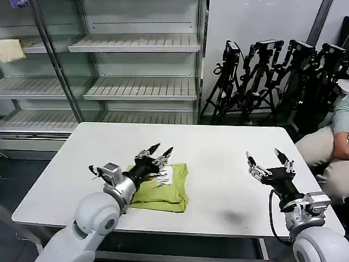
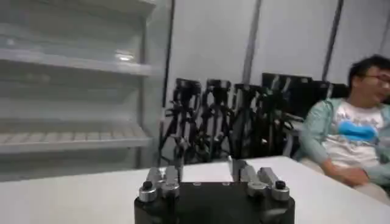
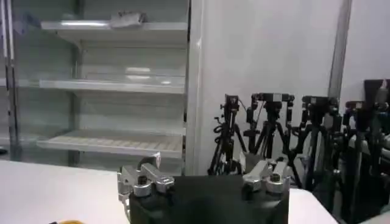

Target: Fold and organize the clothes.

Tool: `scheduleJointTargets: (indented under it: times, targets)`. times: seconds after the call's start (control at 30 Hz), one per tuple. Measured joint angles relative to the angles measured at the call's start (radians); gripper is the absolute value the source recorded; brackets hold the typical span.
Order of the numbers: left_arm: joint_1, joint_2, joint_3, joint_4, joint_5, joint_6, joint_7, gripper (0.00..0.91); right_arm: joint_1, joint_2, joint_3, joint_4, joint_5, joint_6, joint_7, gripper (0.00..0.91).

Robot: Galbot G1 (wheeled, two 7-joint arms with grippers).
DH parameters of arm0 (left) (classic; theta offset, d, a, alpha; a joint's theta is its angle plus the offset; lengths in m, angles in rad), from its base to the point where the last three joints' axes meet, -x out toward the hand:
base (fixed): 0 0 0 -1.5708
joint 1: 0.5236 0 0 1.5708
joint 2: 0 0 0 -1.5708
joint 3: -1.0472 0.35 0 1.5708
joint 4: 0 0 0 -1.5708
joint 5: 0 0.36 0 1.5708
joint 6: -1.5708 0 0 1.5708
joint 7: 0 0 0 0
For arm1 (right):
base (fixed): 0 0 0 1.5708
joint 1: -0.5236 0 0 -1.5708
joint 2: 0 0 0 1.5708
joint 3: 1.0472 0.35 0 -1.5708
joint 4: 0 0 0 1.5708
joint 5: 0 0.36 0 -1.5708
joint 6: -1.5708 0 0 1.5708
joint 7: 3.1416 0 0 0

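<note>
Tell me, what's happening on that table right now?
Left pincer open above the folded lime T-shirt. Right pincer open, idle over bare table. Nothing in the way.

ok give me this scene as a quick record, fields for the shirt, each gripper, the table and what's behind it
shirt: lime T-shirt, folded into a compact rectangle, lying on the table's near-left part
left gripper: left gripper, fingers open, over the shirt's far edge
right gripper: right gripper, fingers open, above bare table to the right, apart from the shirt
table: white table, faint dark smudges on its right part
background: shelving unit behind the table, black tripods to its right
</note>
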Motion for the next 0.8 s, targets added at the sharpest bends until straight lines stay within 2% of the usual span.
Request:
scheduleJointTargets:
  times: [0.37,0.8]
  targets:
    - [0.165,0.016,-0.103,0.024,0.006,0.043,-0.08,0.907,0.006,0.003,-0.012,-0.012,-0.011,0.004,-0.002,0.907]
    - [0.23,-0.006,-0.134,0.089,0.005,0.061,-0.175,0.907,-0.005,0.002,-0.012,0.002,-0.019,0.006,-0.003,0.907]
